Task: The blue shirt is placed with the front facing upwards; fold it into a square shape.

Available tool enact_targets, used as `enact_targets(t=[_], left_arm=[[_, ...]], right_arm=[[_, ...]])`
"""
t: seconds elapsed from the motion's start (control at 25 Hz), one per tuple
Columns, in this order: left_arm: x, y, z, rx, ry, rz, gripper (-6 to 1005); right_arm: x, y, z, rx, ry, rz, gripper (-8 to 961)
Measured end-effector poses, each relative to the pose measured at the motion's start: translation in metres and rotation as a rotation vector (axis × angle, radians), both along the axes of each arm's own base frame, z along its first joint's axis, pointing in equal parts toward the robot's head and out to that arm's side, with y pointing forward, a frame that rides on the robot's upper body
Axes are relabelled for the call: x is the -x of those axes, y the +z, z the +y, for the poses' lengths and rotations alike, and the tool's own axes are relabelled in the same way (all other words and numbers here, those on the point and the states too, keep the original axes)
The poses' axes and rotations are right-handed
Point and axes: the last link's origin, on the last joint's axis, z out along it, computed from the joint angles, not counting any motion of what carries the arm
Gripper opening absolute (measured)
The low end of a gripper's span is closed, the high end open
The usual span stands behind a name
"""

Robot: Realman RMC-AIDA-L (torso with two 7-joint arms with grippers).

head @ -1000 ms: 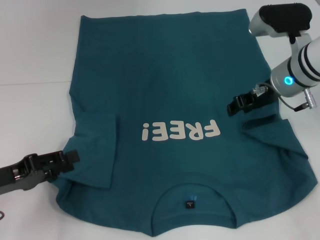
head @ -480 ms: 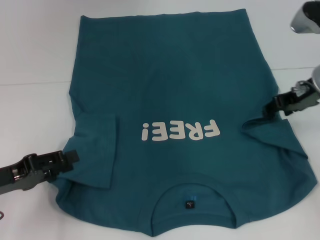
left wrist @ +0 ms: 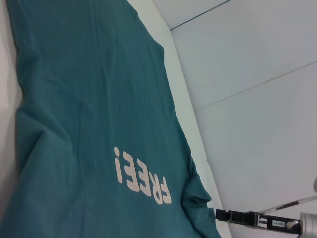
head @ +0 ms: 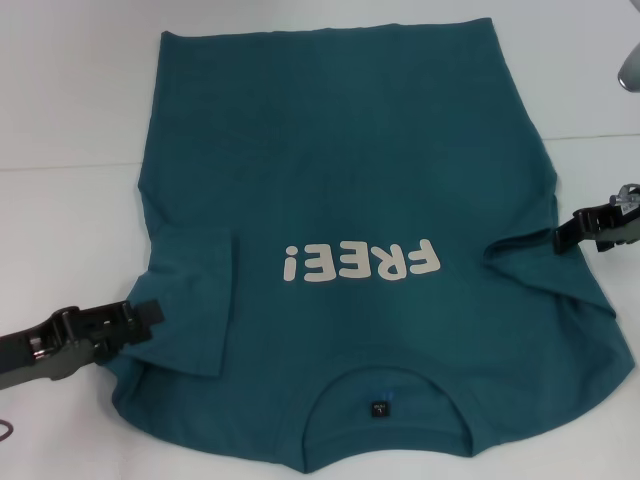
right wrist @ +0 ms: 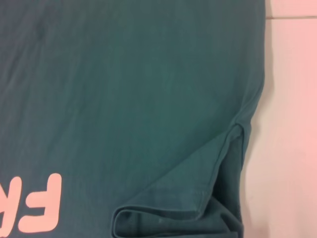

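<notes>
Facing up, blue shirt (head: 350, 180); folded right sleeve hem (right wrist: 208, 168) clearest from right wrist; end effector closure indiscernible.

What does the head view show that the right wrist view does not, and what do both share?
Only the head view shows the whole blue shirt with its collar, neck tag, folded left sleeve, the full word FREE!, and both arms: the left gripper at the left sleeve edge, the right gripper at the right edge. Only the right wrist view shows the right sleeve's hem fold close up. Both share the teal cloth, the lettering's start and the pale table.
</notes>
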Motion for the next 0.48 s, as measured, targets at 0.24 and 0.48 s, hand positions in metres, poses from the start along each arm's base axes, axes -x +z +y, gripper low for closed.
enact_targets(t=[0.24,0.48], left_arm=[[0.000,0.000,0.000,-0.001,0.001,-0.002,456],[0.000,0.000,0.000,-0.002,-0.001,-0.001,455]], right_arm=[[-0.006,-0.013,0.000,-0.003,-0.010,0.010,628],[-0.002,-0.025,0.000,0.009,-0.008,0.045,628]])
